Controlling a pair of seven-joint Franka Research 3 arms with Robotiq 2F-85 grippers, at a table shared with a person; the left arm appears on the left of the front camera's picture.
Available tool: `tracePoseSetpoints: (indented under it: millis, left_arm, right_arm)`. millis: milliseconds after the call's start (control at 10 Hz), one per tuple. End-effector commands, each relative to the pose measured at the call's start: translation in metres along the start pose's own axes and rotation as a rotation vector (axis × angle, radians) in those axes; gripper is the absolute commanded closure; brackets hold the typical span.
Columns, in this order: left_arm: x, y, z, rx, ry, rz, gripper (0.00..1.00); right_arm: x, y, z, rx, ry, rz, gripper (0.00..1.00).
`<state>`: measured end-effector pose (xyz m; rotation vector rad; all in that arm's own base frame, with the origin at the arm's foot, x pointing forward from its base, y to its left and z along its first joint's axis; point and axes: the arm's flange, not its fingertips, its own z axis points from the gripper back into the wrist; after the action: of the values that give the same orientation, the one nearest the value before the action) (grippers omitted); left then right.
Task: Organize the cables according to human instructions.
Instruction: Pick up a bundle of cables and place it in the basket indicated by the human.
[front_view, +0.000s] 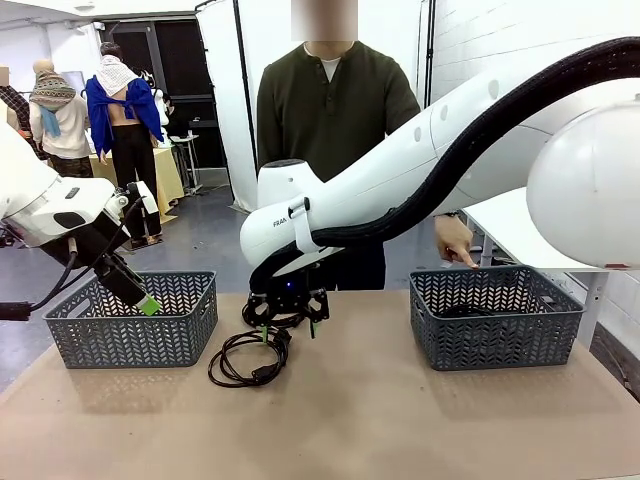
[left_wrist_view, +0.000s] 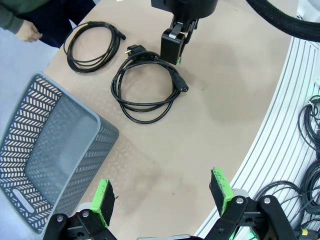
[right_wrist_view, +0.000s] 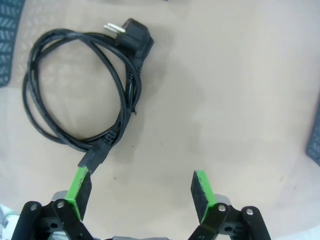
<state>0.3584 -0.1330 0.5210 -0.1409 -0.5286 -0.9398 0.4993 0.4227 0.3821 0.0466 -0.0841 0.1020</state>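
Two black cables lie coiled on the brown table. The nearer cable (front_view: 250, 362) (left_wrist_view: 147, 87) (right_wrist_view: 75, 95) has a two-pin plug at one end. My right gripper (front_view: 290, 325) (left_wrist_view: 177, 42) (right_wrist_view: 141, 186) hangs open above the table beside this coil. A second cable (left_wrist_view: 95, 45) lies farther toward the person. My left gripper (front_view: 148, 305) (left_wrist_view: 161, 197) is open and empty, held above the table beside the left basket (front_view: 130, 325) (left_wrist_view: 30, 125). The person's hand (front_view: 455, 250) points a finger down at the right basket (front_view: 495, 330).
The two grey lattice baskets stand at the far left and far right of the table. My right arm stretches across the middle from the right. More cables (left_wrist_view: 310, 115) lie off the table's edge. The person stands at the far side.
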Motion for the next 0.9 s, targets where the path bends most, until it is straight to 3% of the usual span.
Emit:
tracePoseSetpoints:
  millis: [0, 700, 800]
  left_arm:
    - [-0.001, 0.002, -0.001, 0.008, -0.007, -0.001, 0.00]
    - [-0.001, 0.002, -0.001, 0.008, -0.007, -0.001, 0.00]
    - [-0.001, 0.002, -0.001, 0.008, -0.007, -0.001, 0.00]
  right_arm:
    - [0.008, 0.010, -0.011, -0.029, -0.027, -0.047, 0.00]
    - [0.027, 0.026, -0.036, -0.065, -0.010, -0.080, 0.00]
    - [0.024, 0.018, -0.036, -0.009, 0.004, -0.055, 0.00]
